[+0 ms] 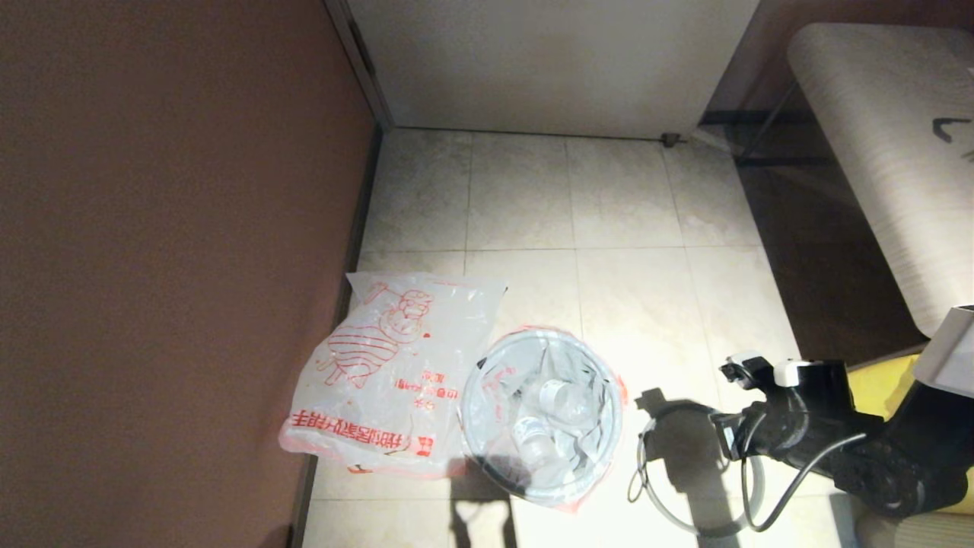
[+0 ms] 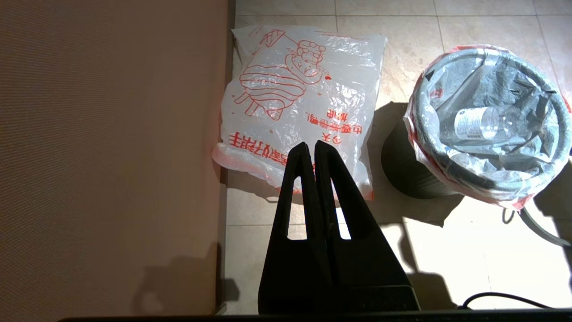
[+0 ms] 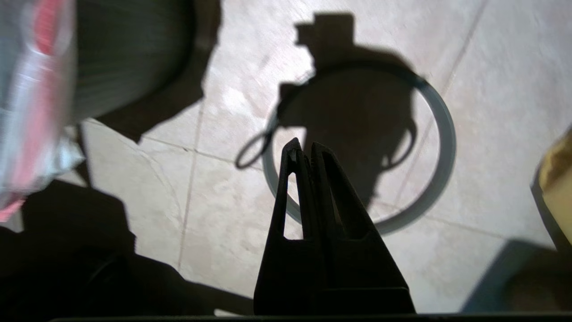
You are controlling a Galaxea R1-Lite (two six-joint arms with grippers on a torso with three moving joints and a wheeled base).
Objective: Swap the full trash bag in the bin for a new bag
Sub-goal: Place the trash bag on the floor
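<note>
The bin (image 1: 542,415) stands on the tiled floor (image 1: 609,228), lined by the full bag (image 1: 559,396), whose edge folds over the rim and whose inside shows clear bottles; the new bag (image 1: 388,365) lies flat just left of the bin, against the brown wall (image 1: 167,228); a grey hoop (image 3: 440,147) lies on the floor right of the bin; the right hand (image 3: 304,150) hangs over the hoop's near edge, fingers pressed together, apparently holding nothing; the left hand (image 2: 308,150), also closed and empty, points at the new bag.
</note>
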